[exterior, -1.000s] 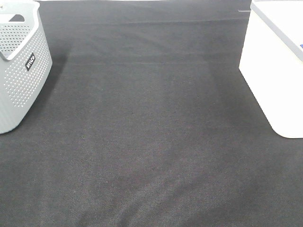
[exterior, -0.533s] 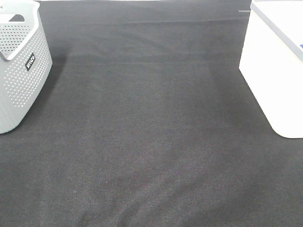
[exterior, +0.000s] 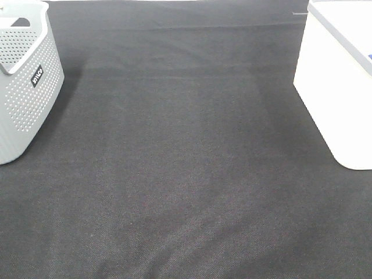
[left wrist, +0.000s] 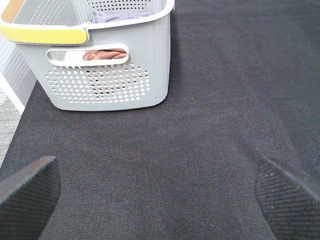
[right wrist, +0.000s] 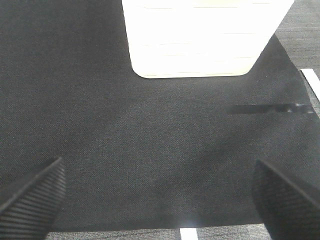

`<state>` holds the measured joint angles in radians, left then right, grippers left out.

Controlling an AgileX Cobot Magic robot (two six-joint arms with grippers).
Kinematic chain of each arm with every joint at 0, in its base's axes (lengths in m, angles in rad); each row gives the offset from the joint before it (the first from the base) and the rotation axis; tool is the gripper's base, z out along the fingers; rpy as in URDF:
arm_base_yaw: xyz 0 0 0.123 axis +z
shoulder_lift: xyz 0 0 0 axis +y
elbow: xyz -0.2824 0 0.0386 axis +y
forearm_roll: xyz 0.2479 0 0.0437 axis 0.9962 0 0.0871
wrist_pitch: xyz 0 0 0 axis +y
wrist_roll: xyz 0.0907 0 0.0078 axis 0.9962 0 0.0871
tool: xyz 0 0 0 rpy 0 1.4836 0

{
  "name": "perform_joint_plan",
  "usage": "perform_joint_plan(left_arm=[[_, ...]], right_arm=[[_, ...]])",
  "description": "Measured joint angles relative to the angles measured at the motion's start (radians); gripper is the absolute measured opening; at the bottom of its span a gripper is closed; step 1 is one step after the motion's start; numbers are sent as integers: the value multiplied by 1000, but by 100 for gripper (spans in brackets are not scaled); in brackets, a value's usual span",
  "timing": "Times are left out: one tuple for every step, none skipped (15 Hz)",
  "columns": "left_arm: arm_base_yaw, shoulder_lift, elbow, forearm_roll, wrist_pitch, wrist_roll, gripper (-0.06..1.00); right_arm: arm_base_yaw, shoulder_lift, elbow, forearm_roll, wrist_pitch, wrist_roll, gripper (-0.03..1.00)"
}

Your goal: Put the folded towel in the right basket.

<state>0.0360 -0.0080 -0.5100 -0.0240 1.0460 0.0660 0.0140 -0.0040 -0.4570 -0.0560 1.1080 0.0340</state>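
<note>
**Both arms back, fingers spread, no towel on the open bench**

Take the grey perforated plastic basket (exterior: pixel 26 81) at the left edge of the black woven cloth-covered bench (exterior: pixel 186 174) as the landmark; in the left wrist view it (left wrist: pixel 107 75) shows a yellow-trimmed rim, a handle slot, and cloth inside: a reddish-brown piece (left wrist: pixel 104 54) behind the slot and a bluish-grey piece (left wrist: pixel 117 16) above it; whether either is the folded towel I cannot tell, though no towel lies anywhere else in view; the left gripper (left wrist: pixel 160 192) hangs just short of that basket with its fingers (left wrist: pixel 27 192) spread wide and empty; well to the right of the landmark, across bare cloth, stands the white smooth-walled plastic basket (exterior: pixel 340 81), the target; the right gripper (right wrist: pixel 160 200) faces it (right wrist: pixel 205 37) with fingers (right wrist: pixel 32 192) likewise released and holding nothing; its inside is almost wholly hidden in every view.

If a towel must be fetched, my judgement is that the left arm should dip straight down into the grey basket, pinch the fold rather than a loose corner so it stays folded, lift clear of the rim, then carry it across and release low inside the white basket.
</note>
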Motion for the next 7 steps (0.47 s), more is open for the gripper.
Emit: perform_joint_plan(left_arm=[[0, 0, 0, 0, 0, 0, 99], [0, 0, 0, 0, 0, 0, 99], [0, 0, 0, 0, 0, 0, 99], [0, 0, 0, 0, 0, 0, 99], [0, 0, 0, 0, 0, 0, 99], [0, 0, 0, 0, 0, 0, 99], [0, 0, 0, 0, 0, 0, 99]], right_arm=[[0, 0, 0, 0, 0, 0, 97], [0, 0, 0, 0, 0, 0, 97], [0, 0, 0, 0, 0, 0, 97], [0, 0, 0, 0, 0, 0, 97], [0, 0, 0, 0, 0, 0, 97], [0, 0, 0, 0, 0, 0, 97], [0, 0, 0, 0, 0, 0, 97]])
